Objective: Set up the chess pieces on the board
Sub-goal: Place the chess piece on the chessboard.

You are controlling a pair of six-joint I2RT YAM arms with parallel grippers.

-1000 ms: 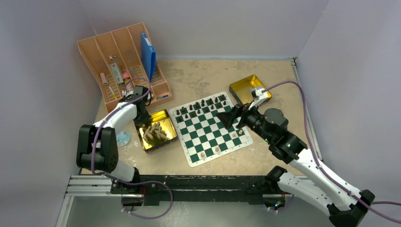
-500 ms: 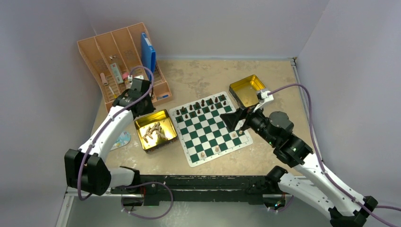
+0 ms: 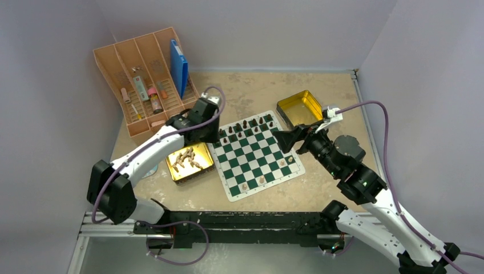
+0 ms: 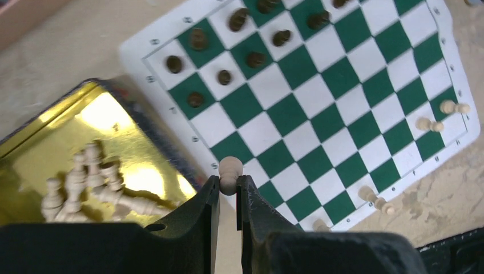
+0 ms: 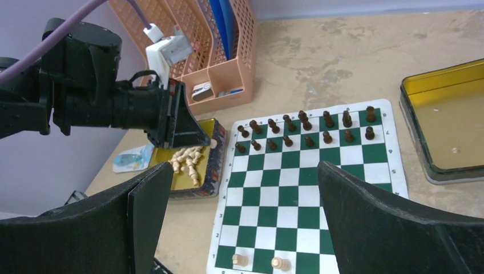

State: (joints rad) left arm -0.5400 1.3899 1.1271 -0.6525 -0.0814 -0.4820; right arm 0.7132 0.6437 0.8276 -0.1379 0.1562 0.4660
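As we look through the left wrist camera, we see the left gripper (image 4: pixel 228 188) clenched on one light pawn (image 4: pixel 230 169), whose round head stands out above the two black fingertips. The pawn hangs over the line where the gold tin (image 4: pixel 54 117) lies just beside the white border of the board (image 4: pixel 342 114). Inside this tin the other light chess pieces (image 4: pixel 85 182) lie in a loose heap, several of them on their side. On the board we count four light chessmen (image 4: pixel 455 107), spread along the side nearest the arms. The dark chess pieces (image 3: pixel 245 128) fill the two far rows. The right gripper (image 5: pixel 245 168) is released, its jaws spread wide, and it grasps nothing. It hovers over the right edge of the board, near the second gold tin (image 3: pixel 297 108). All of this rests on the beige counter (image 3: pixel 251 91), and an orange basket (image 3: pixel 108 60) stands at the far left corner.
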